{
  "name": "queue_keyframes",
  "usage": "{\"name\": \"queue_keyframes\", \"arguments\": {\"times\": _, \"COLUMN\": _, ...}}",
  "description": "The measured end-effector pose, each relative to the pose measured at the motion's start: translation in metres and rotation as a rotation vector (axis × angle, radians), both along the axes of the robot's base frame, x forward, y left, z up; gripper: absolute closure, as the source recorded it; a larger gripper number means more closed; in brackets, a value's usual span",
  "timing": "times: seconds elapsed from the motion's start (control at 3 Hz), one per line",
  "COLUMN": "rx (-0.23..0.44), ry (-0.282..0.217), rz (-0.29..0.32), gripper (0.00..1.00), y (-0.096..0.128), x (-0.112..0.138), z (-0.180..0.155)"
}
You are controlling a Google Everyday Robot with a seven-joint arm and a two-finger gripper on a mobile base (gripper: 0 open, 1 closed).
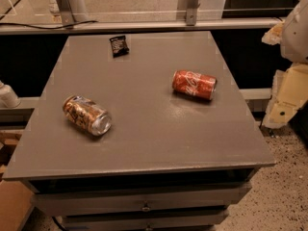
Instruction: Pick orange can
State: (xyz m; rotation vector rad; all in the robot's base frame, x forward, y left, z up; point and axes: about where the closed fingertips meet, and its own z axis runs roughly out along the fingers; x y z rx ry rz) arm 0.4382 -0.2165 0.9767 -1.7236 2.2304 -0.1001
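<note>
Orange can [86, 115]: lies on its side on the left part of the table, near the front-left corner, its silver end turned toward the front right.
Table [154, 143]: grey, flat top, drawers below the front edge.
Red can [194, 84]: also on its side, right of centre, well apart from the orange can; not the target.
Black packet [119, 45]: small, dark, near the far edge, well apart from both cans.
Gripper [288, 95]: pale arm parts show at the right edge of the view, beside the table and off its surface. I cannot tell how its fingers stand, and nothing is seen held there.
Stage of task: judged as not yet begun; the orange can sits untouched and the arm is on the opposite side of the table from it.
Approach advised: cross over the table above the red can, not at its level, so it is not knocked.
Grasp advised: come down from above with the fingers set across the round body, at right angles to the can's long axis, near its middle.
Risk: a can on its side rolls readily; a one-sided touch may push it toward the front-left edge.
Closing advised: centre over the body before closing, then lift straight up.
</note>
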Motion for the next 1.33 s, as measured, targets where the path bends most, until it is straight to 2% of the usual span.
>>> {"name": "queue_keyframes", "arguments": {"times": 0.33, "rx": 0.000, "ry": 0.000, "rz": 0.000, "gripper": 0.00, "y": 0.000, "x": 0.000, "z": 0.000}}
{"name": "queue_keyframes", "arguments": {"times": 0.67, "rx": 0.038, "ry": -0.002, "rz": 0.022, "gripper": 0.00, "y": 0.004, "x": 0.003, "z": 0.000}}
{"name": "queue_keyframes", "arguments": {"times": 1.0, "rx": 0.105, "ry": -0.023, "rz": 0.112, "gripper": 0.00, "y": 0.037, "x": 0.007, "z": 0.003}}
{"name": "queue_keyframes", "arguments": {"times": 1.33, "rx": 0.172, "ry": -0.034, "rz": 0.210, "gripper": 0.00, "y": 0.082, "x": 0.005, "z": 0.007}}
